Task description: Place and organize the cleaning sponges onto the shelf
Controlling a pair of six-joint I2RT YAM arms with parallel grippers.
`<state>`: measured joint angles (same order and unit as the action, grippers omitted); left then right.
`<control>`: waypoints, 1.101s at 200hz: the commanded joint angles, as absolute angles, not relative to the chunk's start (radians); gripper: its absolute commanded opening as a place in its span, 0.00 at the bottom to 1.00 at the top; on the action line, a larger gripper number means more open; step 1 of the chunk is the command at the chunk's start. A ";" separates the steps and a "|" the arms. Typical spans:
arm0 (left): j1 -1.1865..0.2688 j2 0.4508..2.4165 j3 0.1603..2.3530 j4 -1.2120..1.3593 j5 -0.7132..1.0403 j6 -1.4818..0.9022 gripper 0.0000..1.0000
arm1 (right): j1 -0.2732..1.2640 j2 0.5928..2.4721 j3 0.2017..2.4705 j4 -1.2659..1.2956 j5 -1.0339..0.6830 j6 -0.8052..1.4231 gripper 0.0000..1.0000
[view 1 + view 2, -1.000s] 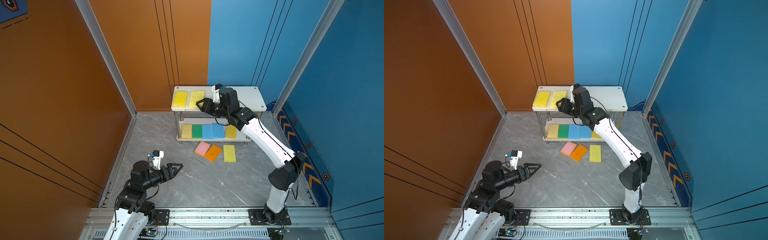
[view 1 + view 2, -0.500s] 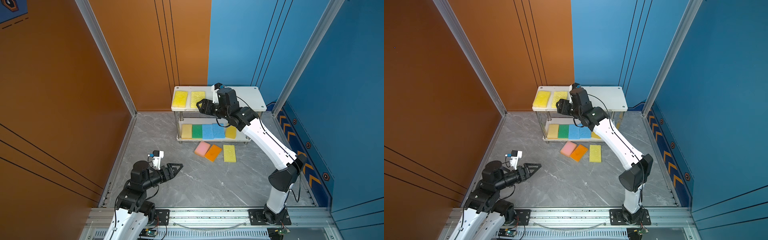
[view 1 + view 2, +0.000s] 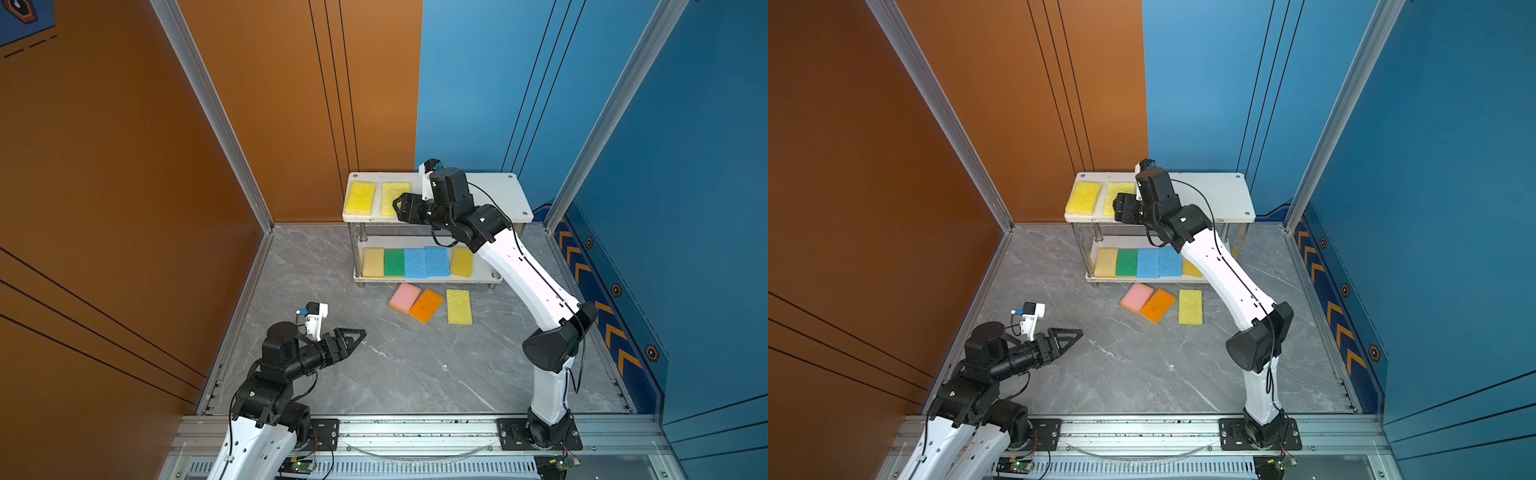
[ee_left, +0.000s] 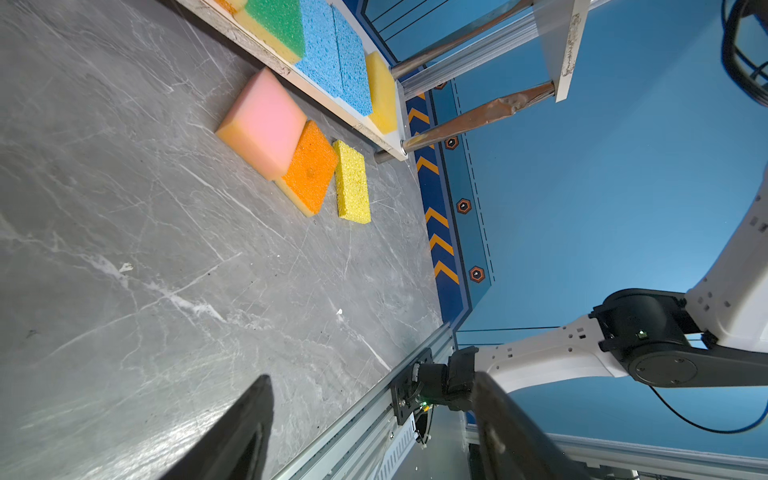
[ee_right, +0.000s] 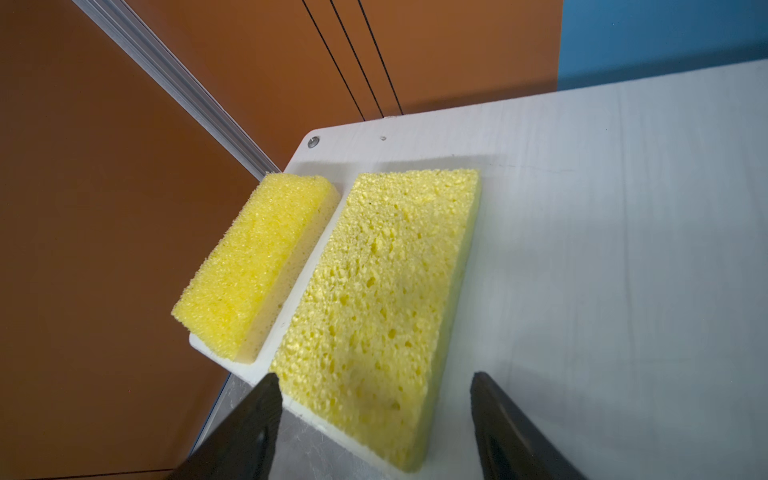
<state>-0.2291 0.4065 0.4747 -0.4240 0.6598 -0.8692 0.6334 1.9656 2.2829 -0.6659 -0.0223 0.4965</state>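
The shelf (image 3: 490, 195) stands at the back. Two yellow sponges (image 3: 360, 198) (image 3: 392, 192) lie on the left of its top board. My right gripper (image 3: 400, 208) hangs open at the front end of the coarse yellow sponge (image 5: 374, 291), a finger at each side and neither one touching it. On the lower board (image 3: 478, 275) sit a pale yellow, a green (image 3: 394, 262), two blue (image 3: 426, 262) and a yellow sponge. Pink (image 3: 404, 296), orange (image 3: 426, 305) and yellow (image 3: 459, 306) sponges lie on the floor in front. My left gripper (image 3: 353, 334) is open and holds nothing.
The right half of the top board (image 5: 623, 249) is bare. The grey marble floor (image 3: 415, 365) is walled in orange on the left and blue on the right. An aluminium rail (image 3: 415, 432) with both arm bases runs along the front edge.
My right gripper's jaws have spread wider off the coarse yellow sponge, which stays flat on the top board. The left arm has not moved.
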 commanded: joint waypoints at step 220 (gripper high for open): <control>-0.220 0.403 0.476 -0.474 0.673 -0.813 0.77 | 0.619 2.128 2.449 -0.660 -0.192 0.586 0.74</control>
